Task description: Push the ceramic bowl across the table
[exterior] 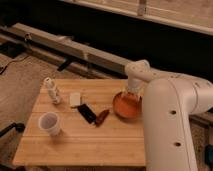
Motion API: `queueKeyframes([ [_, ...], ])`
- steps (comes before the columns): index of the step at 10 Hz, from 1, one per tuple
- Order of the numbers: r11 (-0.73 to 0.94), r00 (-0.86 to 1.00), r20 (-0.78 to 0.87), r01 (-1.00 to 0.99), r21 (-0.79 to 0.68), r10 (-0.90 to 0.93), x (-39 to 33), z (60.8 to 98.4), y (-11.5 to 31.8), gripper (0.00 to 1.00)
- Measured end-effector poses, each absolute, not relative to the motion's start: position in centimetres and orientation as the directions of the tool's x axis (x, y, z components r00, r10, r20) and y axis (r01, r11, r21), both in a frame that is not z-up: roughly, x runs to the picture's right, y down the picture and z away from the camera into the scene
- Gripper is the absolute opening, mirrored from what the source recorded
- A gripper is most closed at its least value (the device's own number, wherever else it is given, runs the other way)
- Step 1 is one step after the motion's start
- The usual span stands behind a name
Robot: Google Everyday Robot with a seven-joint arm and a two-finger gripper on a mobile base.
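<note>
The orange-red ceramic bowl (pixel 126 105) sits on the right side of the light wood table (pixel 75 142), close to its right edge. My gripper (pixel 131 93) hangs from the white arm (pixel 170 115) and reaches down at the bowl's far rim, touching or just above it. The arm hides the bowl's right part and the table's right edge.
A white paper cup (pixel 49 123) stands at the front left. A small white bottle (pixel 51 90), a pale block (pixel 75 99), a black flat object (pixel 87 113) and a reddish item (pixel 102 117) lie mid-table left of the bowl. A dark rail runs behind the table.
</note>
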State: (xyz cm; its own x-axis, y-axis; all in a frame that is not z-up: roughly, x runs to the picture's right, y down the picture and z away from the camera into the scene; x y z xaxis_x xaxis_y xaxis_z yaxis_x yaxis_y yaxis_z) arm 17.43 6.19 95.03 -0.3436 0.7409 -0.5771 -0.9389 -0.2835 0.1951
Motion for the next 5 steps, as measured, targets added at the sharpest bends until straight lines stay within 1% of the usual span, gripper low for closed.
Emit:
queueKeyframes([
  [5, -0.274, -0.331, -0.569, -0.944, 0.186, 0.753, 18.2, 96.7, 4.6, 0.67],
])
